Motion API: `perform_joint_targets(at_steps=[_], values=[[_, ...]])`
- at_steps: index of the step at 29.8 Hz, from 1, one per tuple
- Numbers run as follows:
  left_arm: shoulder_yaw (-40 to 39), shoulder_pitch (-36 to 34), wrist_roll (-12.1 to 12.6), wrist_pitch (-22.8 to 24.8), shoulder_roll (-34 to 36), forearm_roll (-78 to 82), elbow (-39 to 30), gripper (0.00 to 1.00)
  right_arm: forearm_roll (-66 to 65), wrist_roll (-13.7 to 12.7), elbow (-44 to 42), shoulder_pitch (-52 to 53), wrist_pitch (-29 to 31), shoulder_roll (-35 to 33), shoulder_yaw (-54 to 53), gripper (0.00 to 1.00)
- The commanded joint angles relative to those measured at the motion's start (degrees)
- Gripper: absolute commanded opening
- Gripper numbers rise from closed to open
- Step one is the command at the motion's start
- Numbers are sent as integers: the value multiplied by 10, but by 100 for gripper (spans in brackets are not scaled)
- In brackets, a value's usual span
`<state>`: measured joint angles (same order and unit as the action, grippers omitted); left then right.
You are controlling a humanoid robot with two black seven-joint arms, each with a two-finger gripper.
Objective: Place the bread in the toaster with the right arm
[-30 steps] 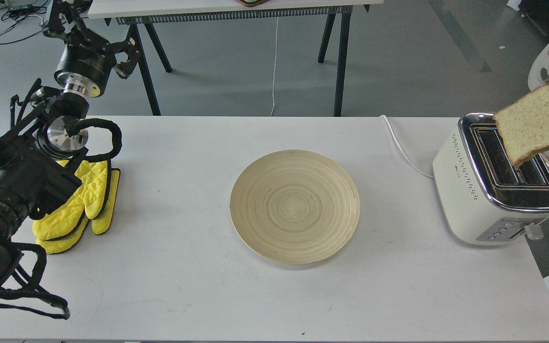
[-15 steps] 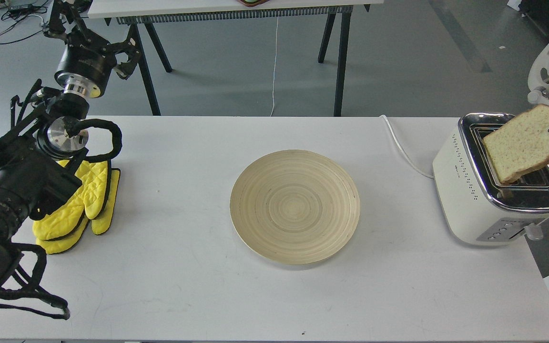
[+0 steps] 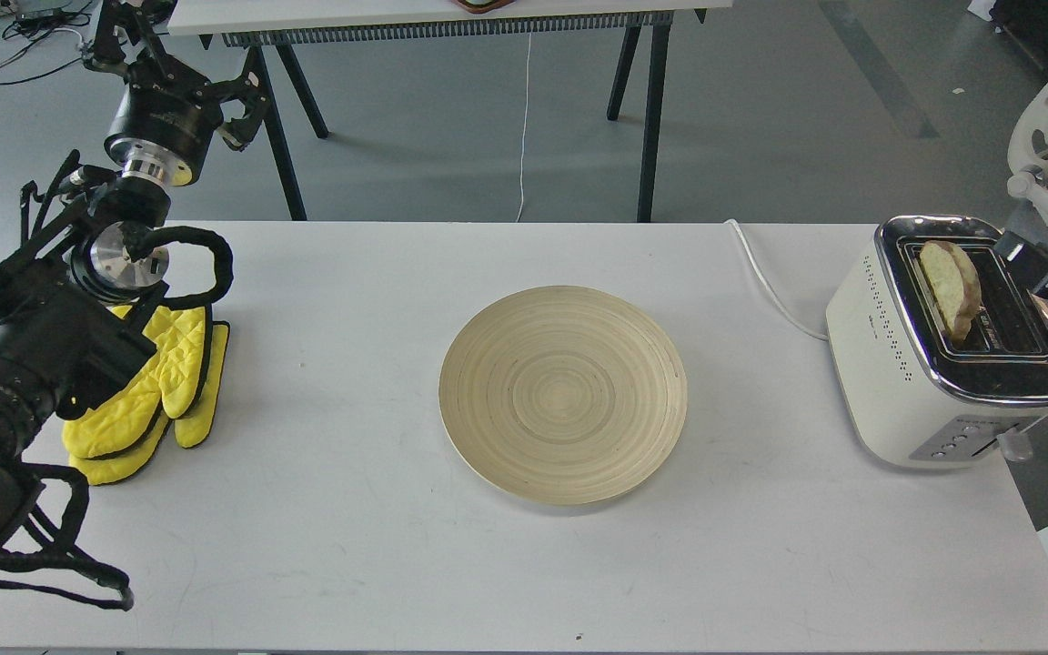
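Observation:
The bread (image 3: 950, 287) stands on edge in the left slot of the cream-white toaster (image 3: 888, 364), at the table's right end, with its top half sticking out above the chrome top. My right gripper (image 3: 1038, 268) comes in from the right edge and hovers over the toaster's right side. It is a little apart from the slice, open and empty. My left gripper (image 3: 183, 68) is raised at the far left, beyond the table's back edge, with its fingers spread and nothing in it.
A round bamboo plate (image 3: 563, 393) lies mid-table. Yellow oven mitts (image 3: 156, 387) lie at the left beside my left arm. The toaster's white cord (image 3: 765, 277) runs off the back edge. Another table (image 3: 451, 18) stands behind. A white chair (image 3: 1047, 136) is at the far right.
The bread was held tilted above the toaster, then came down and now sits in the left slot. My right gripper has let it go and drawn slightly right. The left arm has not moved.

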<state>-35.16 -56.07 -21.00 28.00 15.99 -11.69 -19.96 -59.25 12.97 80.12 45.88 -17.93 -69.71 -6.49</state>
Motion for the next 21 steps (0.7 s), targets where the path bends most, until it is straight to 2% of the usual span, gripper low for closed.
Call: perform_joint_targets(at_steps=[1, 5, 9, 14, 18, 21], values=[[0, 1, 0, 0, 0, 0, 0, 100, 63, 3, 10, 1, 3, 16, -54, 91], [0, 1, 0, 0, 0, 0, 0, 100, 193, 5, 11, 1, 15, 69, -164, 98], [0, 1, 0, 0, 0, 0, 0, 100, 276, 6, -15, 3, 57, 133, -256, 100], [0, 1, 0, 0, 0, 0, 0, 100, 298, 40, -124, 3, 133, 269, -359, 100], [0, 1, 0, 0, 0, 0, 0, 100, 330, 36, -223, 3, 223, 354, -428, 100], [0, 1, 0, 0, 0, 0, 0, 100, 363, 33, -281, 7, 254, 403, -463, 100]])
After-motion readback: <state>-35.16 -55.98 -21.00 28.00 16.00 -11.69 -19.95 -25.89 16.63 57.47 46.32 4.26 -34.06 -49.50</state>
